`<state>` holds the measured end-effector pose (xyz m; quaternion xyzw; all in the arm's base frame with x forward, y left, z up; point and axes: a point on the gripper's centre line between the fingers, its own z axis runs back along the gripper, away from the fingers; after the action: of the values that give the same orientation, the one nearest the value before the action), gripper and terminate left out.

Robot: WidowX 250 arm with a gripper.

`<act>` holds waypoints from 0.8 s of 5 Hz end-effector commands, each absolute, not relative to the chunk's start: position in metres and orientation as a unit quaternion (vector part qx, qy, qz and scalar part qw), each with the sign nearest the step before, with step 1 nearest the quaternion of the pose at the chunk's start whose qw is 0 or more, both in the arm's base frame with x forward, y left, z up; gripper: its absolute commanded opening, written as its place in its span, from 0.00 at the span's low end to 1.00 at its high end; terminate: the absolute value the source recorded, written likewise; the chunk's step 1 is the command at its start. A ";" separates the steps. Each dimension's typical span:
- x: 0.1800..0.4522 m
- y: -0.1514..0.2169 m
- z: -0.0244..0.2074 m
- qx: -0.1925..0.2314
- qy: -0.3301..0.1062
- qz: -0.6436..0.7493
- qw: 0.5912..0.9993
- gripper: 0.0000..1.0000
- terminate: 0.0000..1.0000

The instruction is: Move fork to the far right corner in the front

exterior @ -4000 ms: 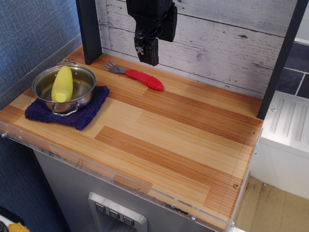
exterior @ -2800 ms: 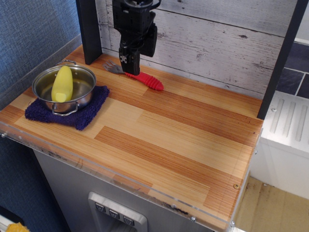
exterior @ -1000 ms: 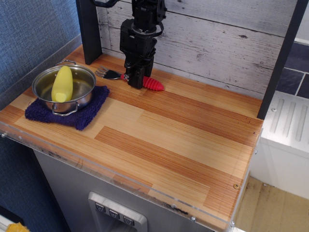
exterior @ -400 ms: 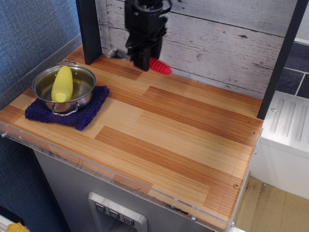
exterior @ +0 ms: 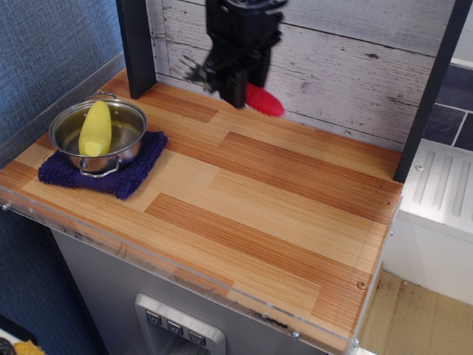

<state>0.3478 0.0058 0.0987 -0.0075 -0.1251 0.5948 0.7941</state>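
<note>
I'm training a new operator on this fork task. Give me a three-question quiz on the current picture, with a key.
1. True or false: the fork lies flat on the countertop.
2. What sits in the pot? A) a yellow corn-like piece B) the fork C) a spoon
3. Fill in: the pot stands on a dark blue ____.

Key
1. False. The gripper is shut on it and holds it in the air; the red handle sticks out to the right, the tines to the left.
2. A, the yellow piece.
3. Cloth.
</note>
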 end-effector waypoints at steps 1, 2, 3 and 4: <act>0.306 -0.028 0.115 -0.045 -0.129 0.452 0.881 0.00 0.00; 0.290 -0.033 0.107 -0.042 -0.125 0.375 0.917 0.00 0.00; 0.286 -0.040 0.101 -0.043 -0.123 0.282 0.950 0.00 0.00; 0.285 -0.044 0.090 -0.038 -0.135 0.186 0.973 0.00 0.00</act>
<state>0.2828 -0.0540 0.0747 -0.0264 -0.1137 0.1835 0.9761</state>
